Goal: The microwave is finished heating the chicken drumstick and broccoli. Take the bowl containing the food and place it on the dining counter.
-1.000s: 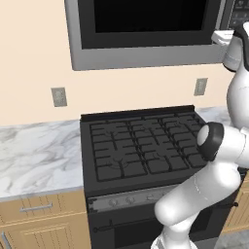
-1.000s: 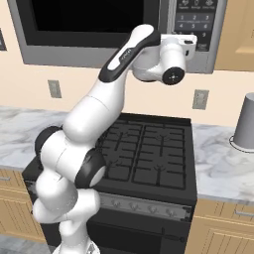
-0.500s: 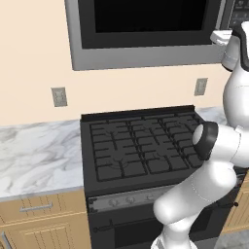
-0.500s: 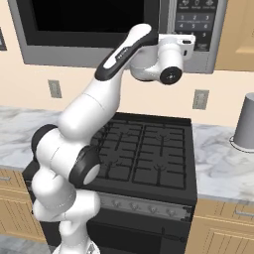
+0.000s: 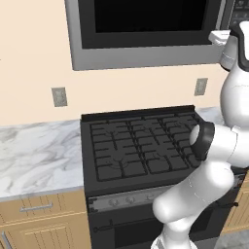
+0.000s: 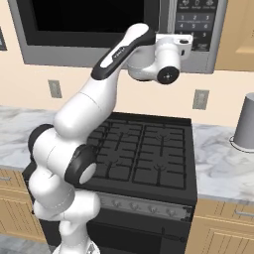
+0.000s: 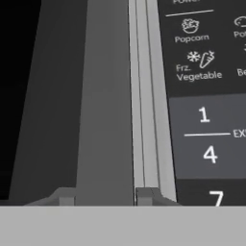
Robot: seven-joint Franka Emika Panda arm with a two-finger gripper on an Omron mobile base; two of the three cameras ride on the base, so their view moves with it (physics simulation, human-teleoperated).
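Gripper point(image 7: 104, 194) at microwave point(image 6: 99, 30) door's right edge, seemingly touching.

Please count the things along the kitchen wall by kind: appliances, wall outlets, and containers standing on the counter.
Appliances: 2, the large grey microwave with black glass door and the black gas stove.
Wall outlets: 2, grey plates left and right of the stove.
Counter containers: 1, a grey cylindrical canister.
Total: 5.
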